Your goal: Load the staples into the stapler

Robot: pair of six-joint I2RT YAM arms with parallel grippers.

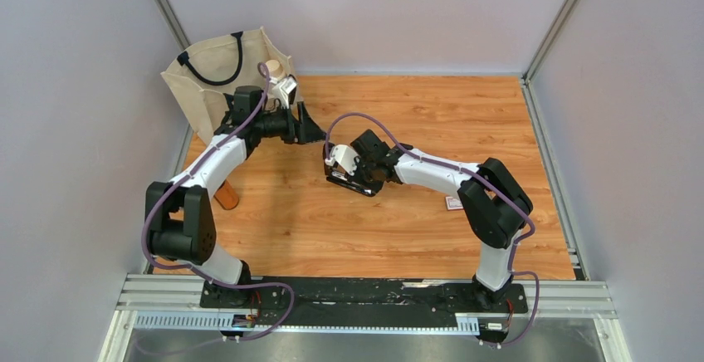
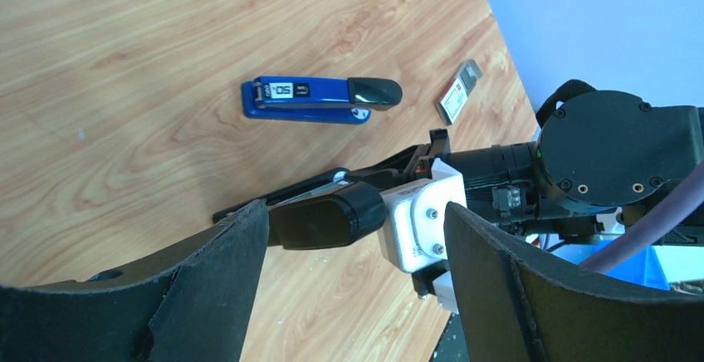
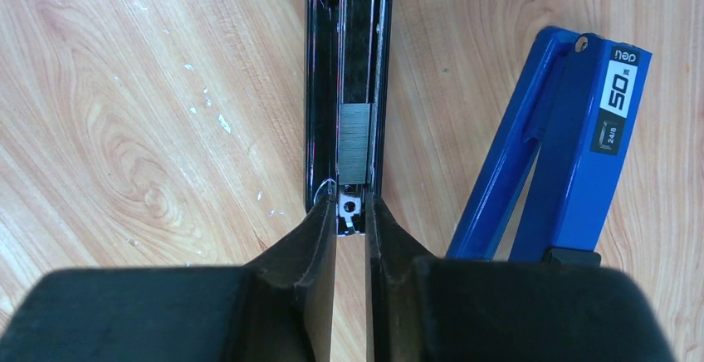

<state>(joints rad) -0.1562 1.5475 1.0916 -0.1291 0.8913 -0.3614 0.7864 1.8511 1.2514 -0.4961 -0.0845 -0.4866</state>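
A black stapler (image 1: 359, 183) lies open mid-table, its magazine (image 3: 349, 46) facing up. A grey strip of staples (image 3: 354, 146) sits in the channel. My right gripper (image 3: 350, 212) is at the magazine's front end, jaws closed to a narrow gap around its silver tip. My left gripper (image 1: 311, 132) is open and empty, held above the table just left of the black stapler (image 2: 324, 217). The small white staple box (image 1: 454, 203) lies to the right and also shows in the left wrist view (image 2: 458, 100).
A blue stapler (image 3: 564, 129) lies closed right beside the black one, on its far side. A beige tote bag (image 1: 220, 80) stands at the back left. An orange bottle (image 1: 226, 196) lies by the left arm.
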